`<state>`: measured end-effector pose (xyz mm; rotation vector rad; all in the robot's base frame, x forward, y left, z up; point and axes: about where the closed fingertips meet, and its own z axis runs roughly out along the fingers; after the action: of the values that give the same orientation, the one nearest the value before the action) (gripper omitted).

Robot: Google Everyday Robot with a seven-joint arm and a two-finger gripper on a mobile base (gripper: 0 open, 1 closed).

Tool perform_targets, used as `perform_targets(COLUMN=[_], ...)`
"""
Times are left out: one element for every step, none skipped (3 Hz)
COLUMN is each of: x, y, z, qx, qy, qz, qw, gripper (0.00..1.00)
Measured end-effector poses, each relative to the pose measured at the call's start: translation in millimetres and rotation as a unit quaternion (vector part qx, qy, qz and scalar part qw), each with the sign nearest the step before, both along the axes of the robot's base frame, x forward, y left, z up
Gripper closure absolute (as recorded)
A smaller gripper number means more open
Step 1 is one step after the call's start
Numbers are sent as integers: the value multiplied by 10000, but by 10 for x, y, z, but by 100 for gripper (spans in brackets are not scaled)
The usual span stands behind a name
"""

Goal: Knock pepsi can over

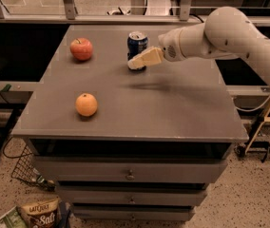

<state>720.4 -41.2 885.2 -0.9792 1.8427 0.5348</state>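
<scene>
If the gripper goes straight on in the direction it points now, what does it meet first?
Most likely the pepsi can, standing upright on the table. The gripper points left, with its tip over the can's lower part. Depth is unclear, so contact cannot be confirmed.

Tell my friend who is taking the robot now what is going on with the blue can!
Gripper: low over the table, its tip right at the lower part of the pepsi can, reaching in from the right. Contact unclear.
Pepsi can: upright near the back edge of the table.
Red apple to its left, orange nearer the front, both apart from the can.
Done: the approach.
Left: push the can so it tips over.
</scene>
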Motion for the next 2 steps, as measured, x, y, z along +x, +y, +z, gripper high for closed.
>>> perform_targets(x=[241,429], y=[176,318], z=[-87,-166], qx=[105,174], qy=[-20,-51], qz=[67,127], qw=[9999,9998], gripper=[0,15])
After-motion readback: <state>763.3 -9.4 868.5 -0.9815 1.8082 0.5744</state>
